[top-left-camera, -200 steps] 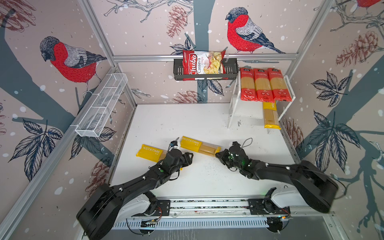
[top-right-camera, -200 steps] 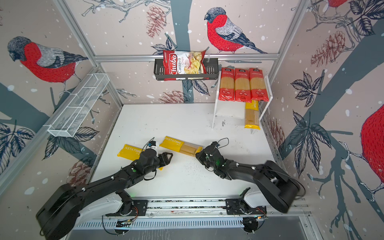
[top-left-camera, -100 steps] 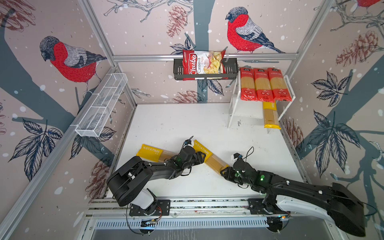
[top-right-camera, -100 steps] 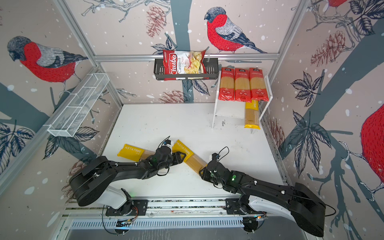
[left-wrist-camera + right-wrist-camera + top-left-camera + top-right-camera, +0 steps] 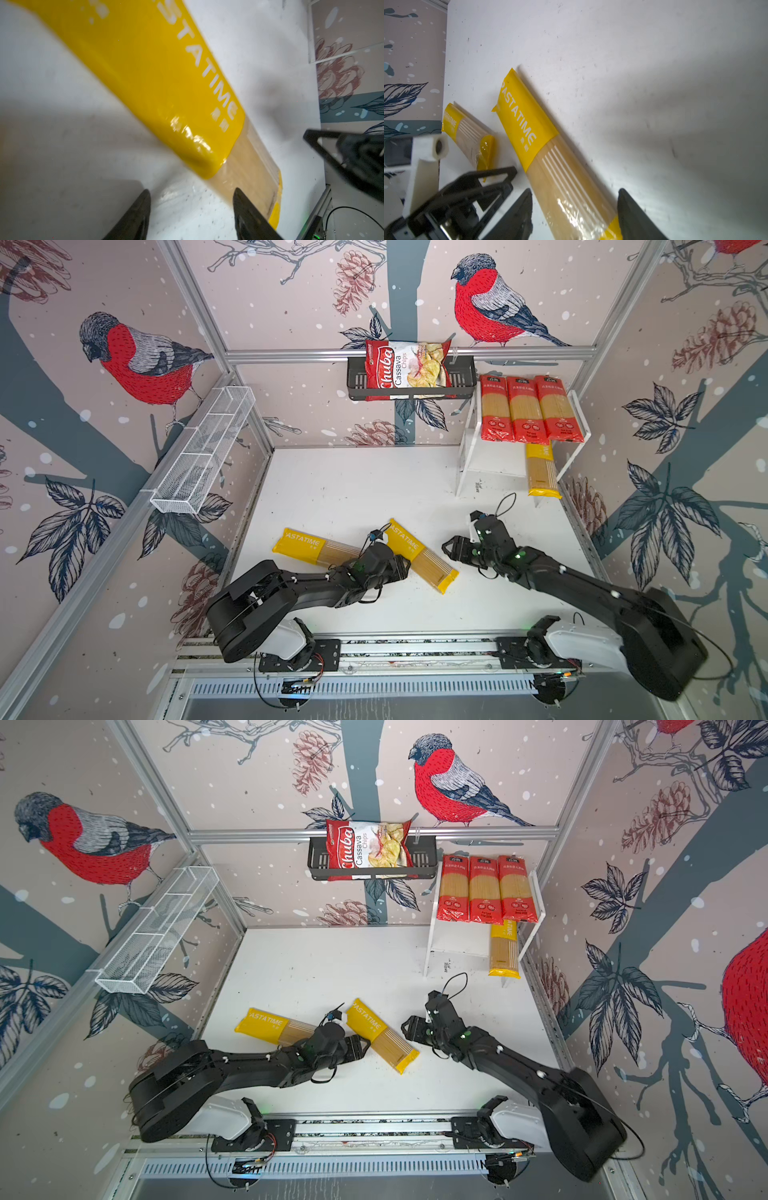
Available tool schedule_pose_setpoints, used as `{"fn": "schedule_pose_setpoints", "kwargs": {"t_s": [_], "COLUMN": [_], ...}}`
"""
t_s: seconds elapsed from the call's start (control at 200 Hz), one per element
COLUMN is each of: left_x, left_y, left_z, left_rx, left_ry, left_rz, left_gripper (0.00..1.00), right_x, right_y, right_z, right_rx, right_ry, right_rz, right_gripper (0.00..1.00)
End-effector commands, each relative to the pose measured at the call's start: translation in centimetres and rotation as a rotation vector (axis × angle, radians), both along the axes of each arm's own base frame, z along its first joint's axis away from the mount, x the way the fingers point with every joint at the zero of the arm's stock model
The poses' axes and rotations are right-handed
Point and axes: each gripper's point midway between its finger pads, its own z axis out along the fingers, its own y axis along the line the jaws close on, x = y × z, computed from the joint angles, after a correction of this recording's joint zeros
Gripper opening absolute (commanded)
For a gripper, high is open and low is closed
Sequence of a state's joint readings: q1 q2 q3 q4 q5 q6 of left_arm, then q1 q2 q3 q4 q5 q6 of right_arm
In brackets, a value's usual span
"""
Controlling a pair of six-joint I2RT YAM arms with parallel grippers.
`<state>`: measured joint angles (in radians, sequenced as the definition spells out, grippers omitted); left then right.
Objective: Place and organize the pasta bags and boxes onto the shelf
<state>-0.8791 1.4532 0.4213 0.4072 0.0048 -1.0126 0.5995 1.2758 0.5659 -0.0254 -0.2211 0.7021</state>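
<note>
A lab robot cell: aluminium frame bars (image 5: 291, 355) and bird-print wall panels (image 5: 137, 360) box in the white tabletop (image 5: 353, 489) ahead of the left gripper (image 5: 404, 565) and right gripper (image 5: 448, 548); their mounting rail (image 5: 415, 649) lies behind.

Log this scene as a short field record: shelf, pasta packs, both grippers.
top tier: white two-tier shelf holds three red-ended spaghetti packs, side by side
lower tier: shelved PASTATIME pack, front end sticking out
table: centre PASTATIME pack lying diagonally; left PASTATIME pack, one end hidden by the left arm
left gripper: open, at the centre pack's side
right gripper: open, close beside the same pack
black wall basket: Chuba Cassava Chips bag
</note>
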Motion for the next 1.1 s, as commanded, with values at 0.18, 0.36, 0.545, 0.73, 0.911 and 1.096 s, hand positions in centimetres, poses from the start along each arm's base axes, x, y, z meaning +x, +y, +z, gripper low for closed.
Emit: {"fn": "schedule_pose_setpoints", "kwargs": {"t_s": [0.18, 0.36, 0.545, 0.73, 0.911, 1.096], "left_x": [1.6, 1.5, 2.1, 2.0, 1.7, 2.1], "left_y": [-2.4, -1.9, -0.8, -1.0, -1.4, -1.3], "left_z": [0.2, -0.7, -0.7, -0.6, 0.2, 4.6], "left_rx": [-0.145, -0.172, -0.209, -0.225, -0.251, -0.261], "left_ry": [0.051, 0.079, 0.074, 0.069, 0.058, -0.066], "left_rz": [0.004, 0.019, 0.046, 0.029, -0.003, -0.042], "left_gripper": [0.61, 0.54, 0.39, 0.29, 0.26, 0.29], "right_x": [1.7, 0.1, -3.2, -3.5, -2.9, -2.8], "right_y": [4.1, 5.4, 7.4, 8.7, 9.1, 8.6], "right_z": [-2.4, -4.4, -6.4, -3.8, -1.7, 0.9], "right_rx": [0.107, 0.142, 0.173, 0.341, 0.44, 0.476], "right_ry": [0.053, 0.128, 0.194, 0.119, 0.052, -0.057], "right_rz": [0.202, 0.242, 0.298, 0.264, 0.227, 0.201], "right_gripper": [0.61, 0.56, 0.49, 0.36, 0.22, 0.08]}}
